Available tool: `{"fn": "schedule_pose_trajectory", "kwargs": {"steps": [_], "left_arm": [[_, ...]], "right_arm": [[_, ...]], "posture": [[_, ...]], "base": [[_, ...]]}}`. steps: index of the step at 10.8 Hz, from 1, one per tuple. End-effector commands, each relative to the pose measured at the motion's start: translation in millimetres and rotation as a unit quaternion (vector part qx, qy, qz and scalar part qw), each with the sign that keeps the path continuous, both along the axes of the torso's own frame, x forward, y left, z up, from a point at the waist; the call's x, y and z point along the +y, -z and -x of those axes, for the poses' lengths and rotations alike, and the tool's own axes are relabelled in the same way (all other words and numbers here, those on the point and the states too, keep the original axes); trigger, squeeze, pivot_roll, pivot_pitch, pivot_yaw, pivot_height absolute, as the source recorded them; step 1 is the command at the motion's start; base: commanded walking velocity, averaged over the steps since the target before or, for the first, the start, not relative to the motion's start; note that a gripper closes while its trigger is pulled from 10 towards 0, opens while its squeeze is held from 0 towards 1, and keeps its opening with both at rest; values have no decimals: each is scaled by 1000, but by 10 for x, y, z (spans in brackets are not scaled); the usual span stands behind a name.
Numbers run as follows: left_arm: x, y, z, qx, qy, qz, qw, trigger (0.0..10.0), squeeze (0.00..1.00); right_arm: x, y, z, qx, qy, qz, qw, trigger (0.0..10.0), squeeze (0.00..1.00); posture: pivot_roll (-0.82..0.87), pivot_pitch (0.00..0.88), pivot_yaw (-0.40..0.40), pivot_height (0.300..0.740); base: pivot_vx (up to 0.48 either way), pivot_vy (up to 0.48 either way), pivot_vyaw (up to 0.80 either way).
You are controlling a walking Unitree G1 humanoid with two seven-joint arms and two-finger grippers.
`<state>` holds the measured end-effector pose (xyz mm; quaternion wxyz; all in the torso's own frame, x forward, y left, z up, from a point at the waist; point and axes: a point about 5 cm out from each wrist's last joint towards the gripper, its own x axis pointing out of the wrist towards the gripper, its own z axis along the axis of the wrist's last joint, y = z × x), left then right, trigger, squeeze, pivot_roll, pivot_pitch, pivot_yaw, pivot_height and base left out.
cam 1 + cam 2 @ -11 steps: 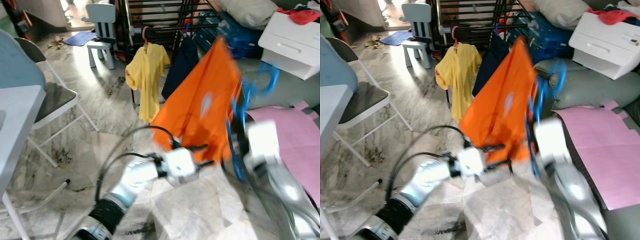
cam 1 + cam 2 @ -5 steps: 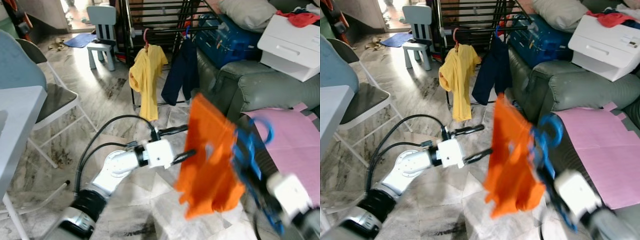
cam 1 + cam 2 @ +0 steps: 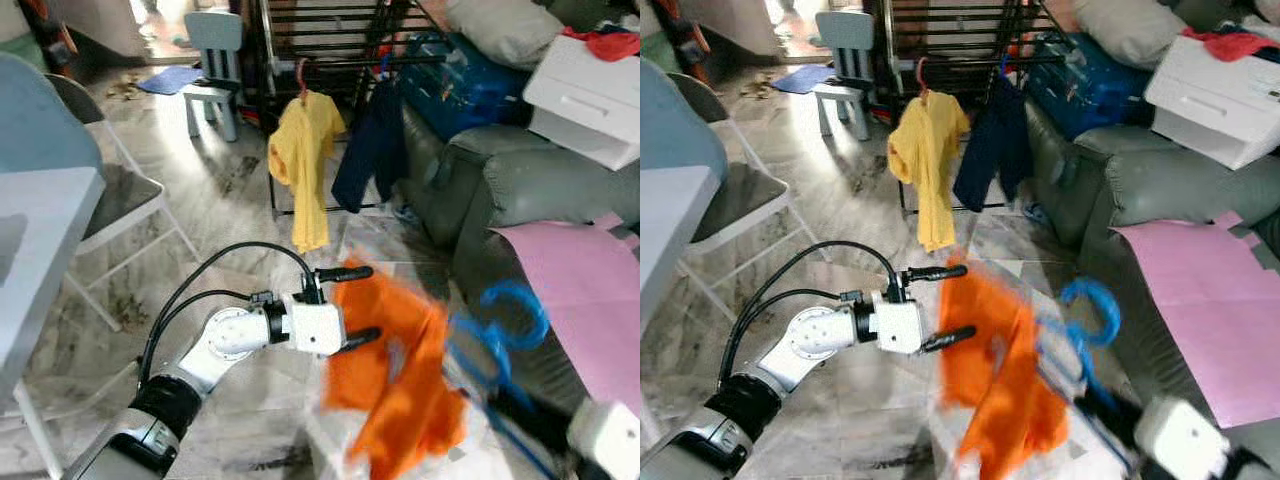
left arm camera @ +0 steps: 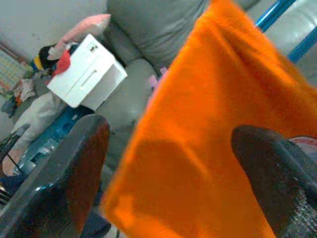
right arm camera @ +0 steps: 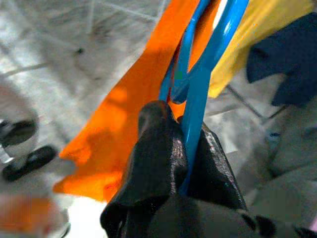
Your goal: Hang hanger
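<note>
Blue hanger carrying an orange shirt, low over the tiled floor in front of the sofa, blurred. Pinched by one shoulder arm between the pressed-together fingers of the right gripper. Left gripper just beside the shirt's edge, fingers spread wide apart, holding nothing. Farther back, a dark rack with a yellow shirt and a navy garment hanging on it.
</note>
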<state>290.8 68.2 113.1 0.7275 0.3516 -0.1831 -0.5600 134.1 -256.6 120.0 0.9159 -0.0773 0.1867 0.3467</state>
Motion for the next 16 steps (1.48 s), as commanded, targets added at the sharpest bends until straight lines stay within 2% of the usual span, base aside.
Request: {"fn": "schedule_pose_trajectory", "kwargs": {"steps": [1,2,3,4,5,6,7,8,9,11,14,16], "left_arm": [[3,16,-14,-9,13,-30,999,10000,1000],[9,35,-19,-2,21,-43,999,10000,1000],[15,50,-14,2,38,-58,998,10000,898],[20,54,-38,-6,41,-73,996,10000,0],[10,39,-74,-11,37,-76,996,10000,0],[-2,22,-96,-11,38,-76,996,7020,0],[-4,5,-108,-4,43,-74,996,2706,0],[4,5,-116,7,52,-77,996,0,0],[7,11,-111,7,61,-82,995,0,0],[5,82,-73,41,81,-100,991,0,0],[6,79,-88,54,88,-105,989,0,0],[16,87,-90,59,88,-110,988,0,0]], "right_arm": [[-7,-151,2,-22,-36,13,999,10000,0],[-34,-171,27,-12,-63,33,997,10000,0],[-55,-201,23,-9,-86,49,995,10000,0],[-54,-232,-2,-10,-103,57,993,10000,0],[-40,-249,-27,-13,-119,65,991,10000,0],[-28,-249,-41,-14,-133,76,988,10000,0],[-18,-253,-50,-17,-144,85,986,10000,0],[-34,-227,-68,-23,-156,111,981,10000,0],[-35,-226,-81,-27,-158,115,980,10000,0],[-27,-237,-154,-52,-158,138,976,10000,0],[-52,-193,-236,-78,-168,188,964,10000,0],[-65,-188,-287,-91,-167,201,961,10000,0]], "posture": [[-23,0,-19,740],[-25,0,-15,740],[-23,0,-14,740],[-22,0,-14,740],[-22,0,-12,740],[-22,0,-11,740],[-22,0,-6,740],[-23,0,-2,740],[-25,0,2,740],[-27,0,7,740],[-25,0,11,740],[-24,0,14,740]], "base": [[0,0,0],[0,0,0],[0,0,0],[0,0,0],[0,0,0],[0,0,0],[0,0,0],[0,0,0],[0,0,0],[0,0,0],[0,0,0],[0,0,0]]}}
